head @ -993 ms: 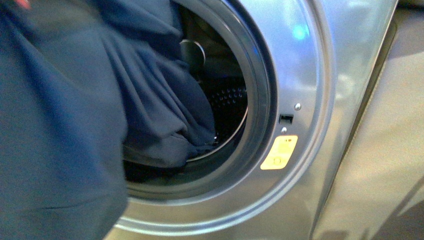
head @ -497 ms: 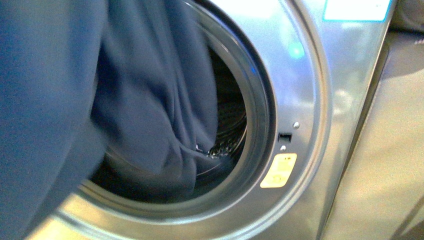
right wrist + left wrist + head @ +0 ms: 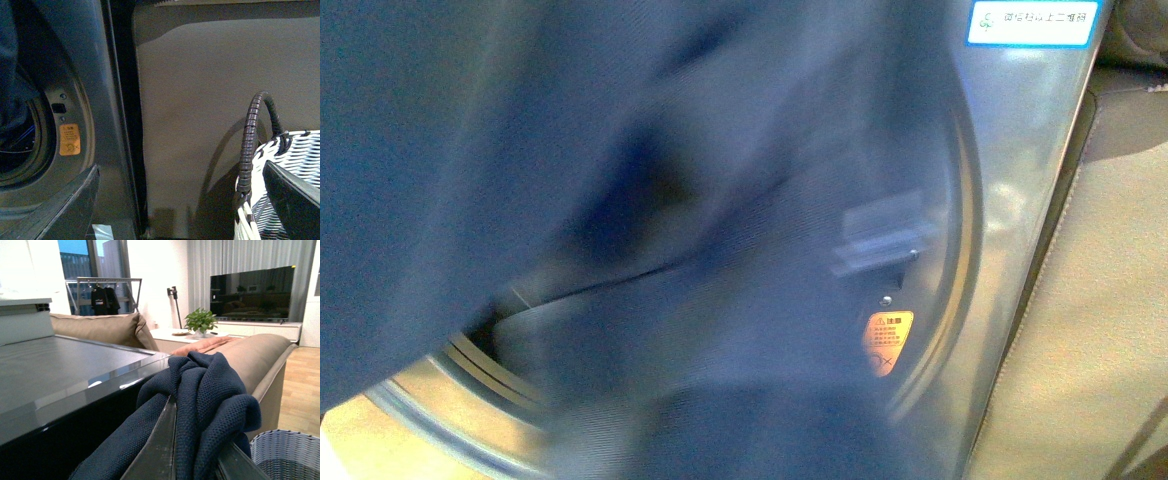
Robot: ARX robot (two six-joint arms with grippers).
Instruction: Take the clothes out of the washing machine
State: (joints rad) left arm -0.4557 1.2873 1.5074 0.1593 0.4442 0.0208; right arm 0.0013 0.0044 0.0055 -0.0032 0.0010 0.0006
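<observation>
Dark navy clothes (image 3: 620,200), blurred with motion, fill most of the front view and hide the drum mouth. The grey washing machine (image 3: 1010,150) shows at the right with its orange sticker (image 3: 887,342) and blue-white label (image 3: 1032,22). In the left wrist view my left gripper (image 3: 200,440) is shut on a bunched fold of the clothes (image 3: 210,395), held in front of the machine, by its top front edge. My right gripper (image 3: 175,210) stands open and empty beside the machine's front (image 3: 85,60), where dark fabric (image 3: 12,75) hangs at the drum mouth.
A woven grey-and-white basket (image 3: 285,165) with a dark handle (image 3: 250,140) stands close to the right gripper and also shows below the left gripper (image 3: 287,452). A brown sofa side (image 3: 200,100) stands right next to the machine.
The clothes have come out of the drum and swept across the front view, now covering the drum mouth that showed before. The view has shifted slightly, bringing the label into sight.
</observation>
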